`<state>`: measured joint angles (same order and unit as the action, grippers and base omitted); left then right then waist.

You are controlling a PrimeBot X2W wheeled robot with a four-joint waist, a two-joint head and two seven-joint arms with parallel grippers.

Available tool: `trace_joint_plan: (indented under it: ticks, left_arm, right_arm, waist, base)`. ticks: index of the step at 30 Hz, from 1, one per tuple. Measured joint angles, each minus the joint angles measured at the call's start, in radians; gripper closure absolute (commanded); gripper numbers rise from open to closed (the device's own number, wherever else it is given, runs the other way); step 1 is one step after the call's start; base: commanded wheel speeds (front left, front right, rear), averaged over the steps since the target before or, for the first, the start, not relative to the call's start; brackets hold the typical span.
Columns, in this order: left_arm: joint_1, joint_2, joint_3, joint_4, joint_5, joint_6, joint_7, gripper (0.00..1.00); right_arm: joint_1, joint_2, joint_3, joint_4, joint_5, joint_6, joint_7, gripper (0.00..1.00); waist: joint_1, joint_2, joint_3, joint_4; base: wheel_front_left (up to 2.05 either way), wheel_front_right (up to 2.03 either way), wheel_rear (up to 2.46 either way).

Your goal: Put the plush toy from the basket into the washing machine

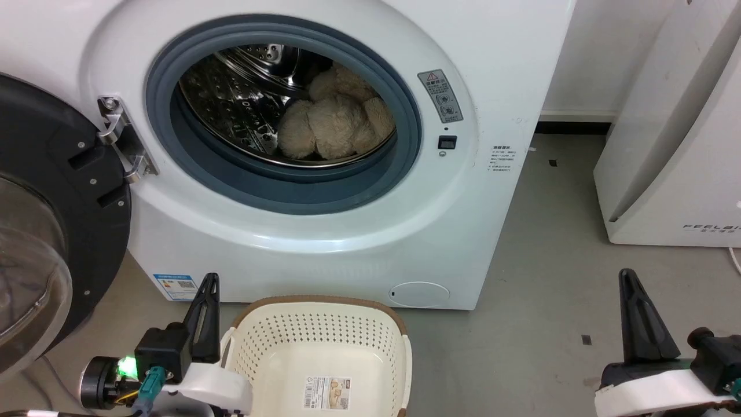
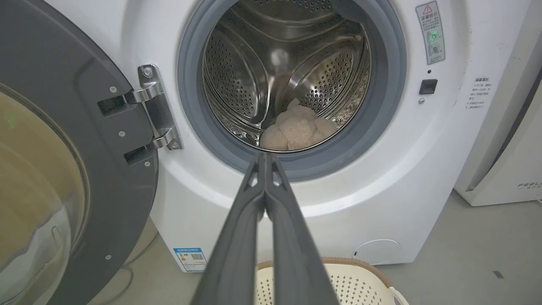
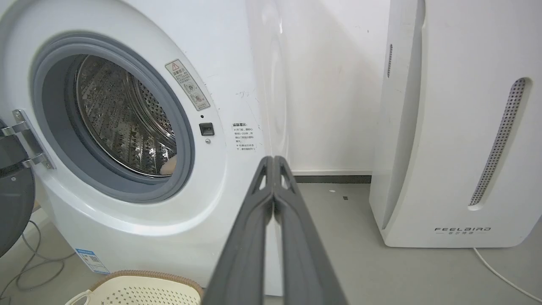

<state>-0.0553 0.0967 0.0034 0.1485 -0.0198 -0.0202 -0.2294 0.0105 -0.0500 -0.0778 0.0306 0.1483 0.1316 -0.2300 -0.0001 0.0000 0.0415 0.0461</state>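
Head view looks down, both wrist views forward, all sharing the washing machine (image 1: pixel 347 243).

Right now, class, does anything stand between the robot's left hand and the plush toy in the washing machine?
Nothing visible does. The door stands open to the left, and the plush toy lies in the drum, in plain line beyond the shut left hand.

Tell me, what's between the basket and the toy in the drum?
Head view: the white front of the washing machine and its grey gasket separate basket from plush toy.
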Motion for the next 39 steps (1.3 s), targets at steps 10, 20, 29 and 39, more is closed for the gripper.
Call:
trace_joint_plan:
  ticks: [10,20,29,39]
  left_arm:
    - [0.0,-0.005,0.0,-0.015,0.0,0.0,0.019,1.0]
    - [0.0,-0.01,0.0,-0.027,0.0,0.001,0.041,1.0]
    - [0.005,-0.014,0.0,-0.04,0.0,0.001,0.062,1.0]
    - [0.013,-0.017,0.0,-0.052,0.001,0.004,0.081,1.0]
  right_arm:
    - [0.0,0.0,0.007,-0.001,-0.011,0.0,0.019,1.0]
    - [0.0,0.0,0.015,-0.003,-0.026,0.0,0.041,1.0]
    - [0.0,0.0,0.021,-0.005,-0.044,0.0,0.061,1.0]
    - [0.0,0.0,0.027,-0.007,-0.054,0.0,0.081,1.0]
  waist:
    - [0.0,0.0,-0.004,-0.005]
    - [0.0001,0.0,-0.008,-0.009]
    - [0.0001,0.0,-0.011,-0.013]
    - [0.0001,0.0,-0.015,-0.017]
  base:
    - [0.0,0.0,0.0]
    - [0.0,0.0,0.0]
    - [0.0,0.0,0.0]
    - [0.0,0.0,0.0]
